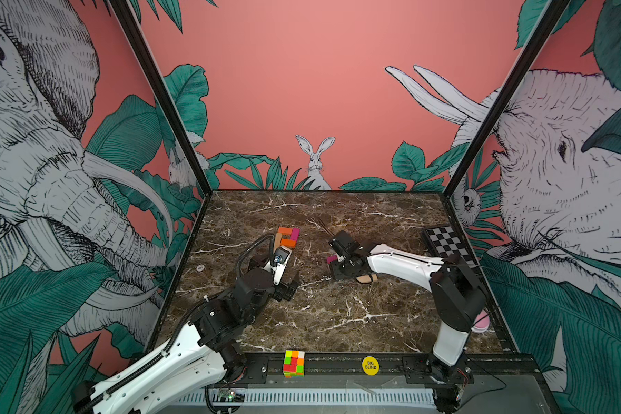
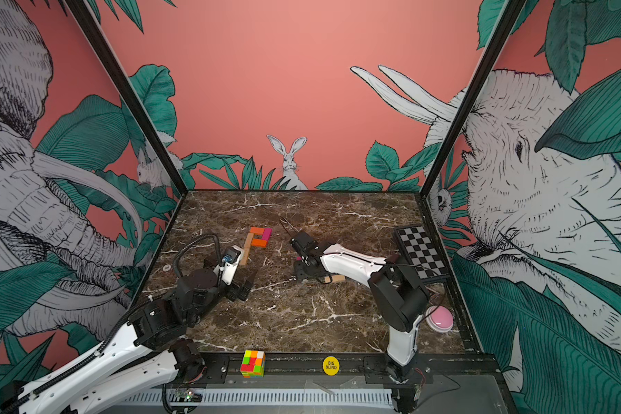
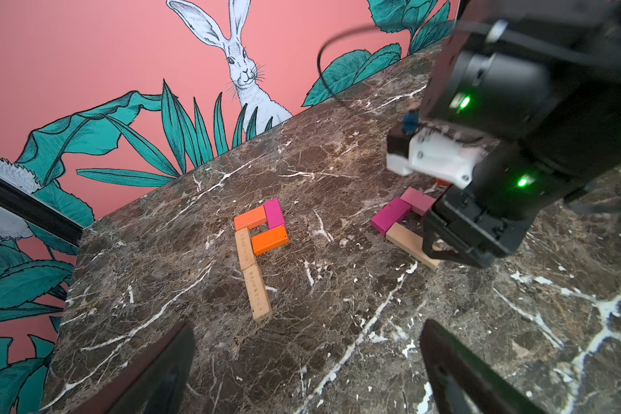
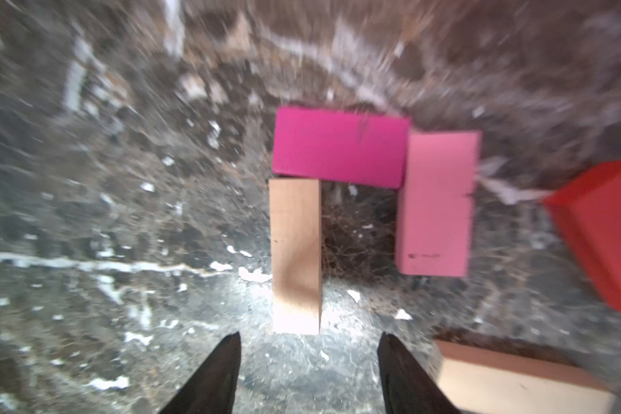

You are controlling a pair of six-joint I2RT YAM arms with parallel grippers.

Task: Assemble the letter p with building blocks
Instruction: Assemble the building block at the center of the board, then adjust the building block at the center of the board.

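The brown marble table (image 1: 337, 322) carries a chequered board (image 1: 449, 243) near its right edge. On the front rail (image 1: 337, 362) sit a multicoloured puzzle cube (image 1: 294, 363) and a yellow disc (image 1: 370, 365) reading "BIG BLIND". The left gripper (image 3: 307, 326) gapes wide and empty, with the five-block P (image 3: 269, 240) lying flat beyond its tips. The right gripper (image 4: 309, 337) is parted and grips nothing. A tan block (image 4: 294, 251) lies just ahead of its fingertips. Through the blur it seems to touch a magenta block (image 4: 339, 147), and a pink block (image 4: 436, 204) lies beside that one.
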